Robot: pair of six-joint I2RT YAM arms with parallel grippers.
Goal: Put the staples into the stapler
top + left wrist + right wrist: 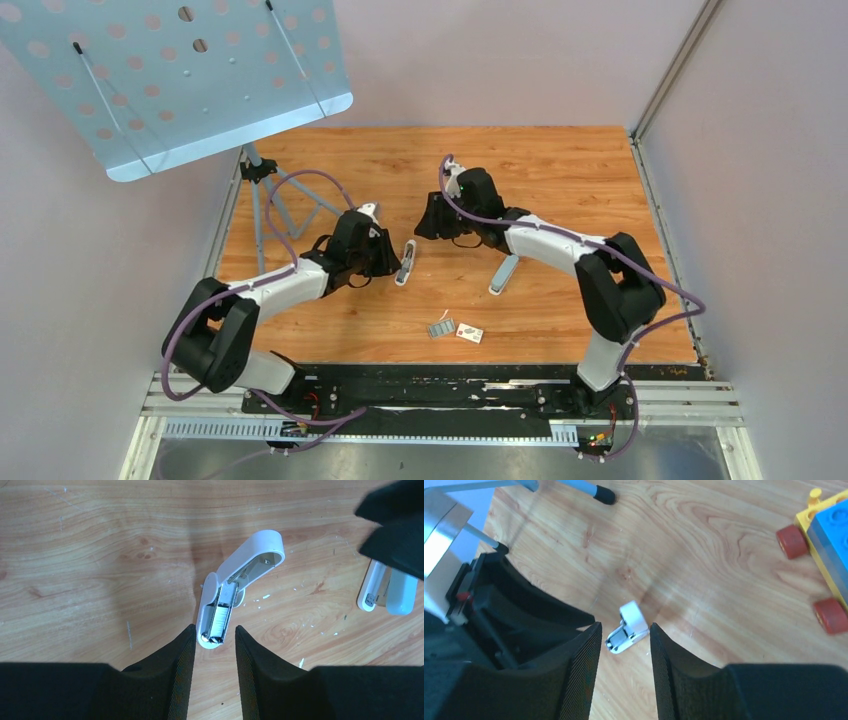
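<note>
The staples (pixel 440 327), a small ribbed patch of grey metal, are seen lying flat on the wooden tabletop (pixel 560 170) near its front edge, at 5 o'clock from the stapler (pixel 235 587). The white plastic stapler is laid open, its rounded lid tilted up and its metal channel bared. The left fingers (pixel 181 655) are spread apart on either side of its near end. The right fingers (pixel 584 665) are likewise held apart above it. Bare wood grain is seen toward 12 o'clock.

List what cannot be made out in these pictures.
Staples: top view, too small to count strips.
Second stapler: left wrist view, partly behind a black arm part.
Toy car: right wrist view, cut off by the frame edge.
</note>
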